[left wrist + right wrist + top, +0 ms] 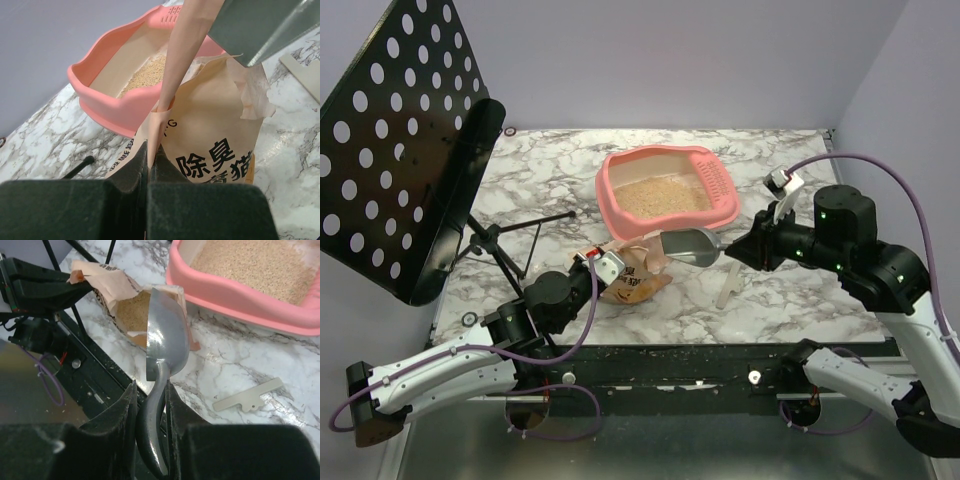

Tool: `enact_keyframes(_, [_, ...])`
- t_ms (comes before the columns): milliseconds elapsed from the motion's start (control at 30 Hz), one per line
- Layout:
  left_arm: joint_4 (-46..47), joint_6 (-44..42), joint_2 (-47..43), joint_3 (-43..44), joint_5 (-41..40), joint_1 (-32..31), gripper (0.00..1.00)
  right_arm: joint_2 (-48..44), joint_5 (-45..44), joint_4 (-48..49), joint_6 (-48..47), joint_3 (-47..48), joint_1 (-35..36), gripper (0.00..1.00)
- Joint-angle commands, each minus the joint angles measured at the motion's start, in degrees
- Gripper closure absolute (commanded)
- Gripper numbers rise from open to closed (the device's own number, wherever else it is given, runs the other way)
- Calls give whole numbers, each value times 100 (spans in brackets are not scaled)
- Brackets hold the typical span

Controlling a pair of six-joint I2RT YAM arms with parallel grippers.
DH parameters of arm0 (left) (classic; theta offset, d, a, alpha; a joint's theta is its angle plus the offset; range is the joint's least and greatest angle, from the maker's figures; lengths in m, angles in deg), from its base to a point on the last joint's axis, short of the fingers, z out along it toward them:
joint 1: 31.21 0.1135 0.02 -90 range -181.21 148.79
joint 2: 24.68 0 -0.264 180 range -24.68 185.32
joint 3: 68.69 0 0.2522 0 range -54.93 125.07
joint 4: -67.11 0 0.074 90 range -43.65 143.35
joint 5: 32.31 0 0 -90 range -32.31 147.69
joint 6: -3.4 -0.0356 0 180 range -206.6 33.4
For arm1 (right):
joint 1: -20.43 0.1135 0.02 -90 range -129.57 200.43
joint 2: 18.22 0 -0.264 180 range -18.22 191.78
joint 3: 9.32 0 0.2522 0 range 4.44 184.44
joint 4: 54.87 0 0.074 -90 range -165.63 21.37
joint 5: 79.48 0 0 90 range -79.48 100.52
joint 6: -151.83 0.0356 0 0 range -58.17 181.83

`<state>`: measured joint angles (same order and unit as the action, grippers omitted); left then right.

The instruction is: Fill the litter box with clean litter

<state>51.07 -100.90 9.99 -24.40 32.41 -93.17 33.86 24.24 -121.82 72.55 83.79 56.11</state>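
Two pincers meet just in front of the litter box (612, 190), a pink tray set toward the back of the marble table (800, 300) with clean litter (663, 196) spread across its floor. The left gripper (607, 268) is clamped on the torn top edge of a paper bag (638, 280), which stands open just before the litter box's near wall. The right wrist view shows more tan granules inside the bag's mouth. The right gripper (738, 250) is closed tight on the handle of a metal scoop (692, 246). The scoop's bowl hangs over the bag's mouth, short of the litter box's near rim.

A small flat beige piece (728, 290) lies on the marble in front of the litter box's right end, apart from it. Well left of the litter box rises a black perforated music stand (400, 150); its thin tripod legs (515, 240) reach across the marble toward the bag.

Open marble runs to the right of the litter box and in a narrower strip behind it, out to the table's edges. Pale lavender walls (670, 60) close in behind and to the right.
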Motion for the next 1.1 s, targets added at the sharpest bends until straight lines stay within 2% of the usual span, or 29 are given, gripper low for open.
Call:
enact_keyframes(0, [237, 77, -49, 261, -4, -27, 100, -145, 474, -122, -17, -262, 35, 100])
enact_keyframes(267, [105, 68, 39, 270, 427, -27, 100, 311, 623, 414, -166, -412, 35, 100])
enact_keyframes(567, [140, 59, 92, 244, 524, -27, 100, 1216, 1212, 37, -940, -148, 35, 100])
enact_keyframes(700, [158, 112, 145, 261, 647, -27, 100, 1734, 1239, 343, -748, -262, 44, 100])
enact_keyframes(900, [158, 191, 180, 296, 796, -27, 100, 2438, 1239, 1590, 192, -780, 44, 100])
enact_keyframes(1067, [167, 200, 136, 279, 788, -27, 100, 3027, 1343, 2180, 624, -974, 44, 100])
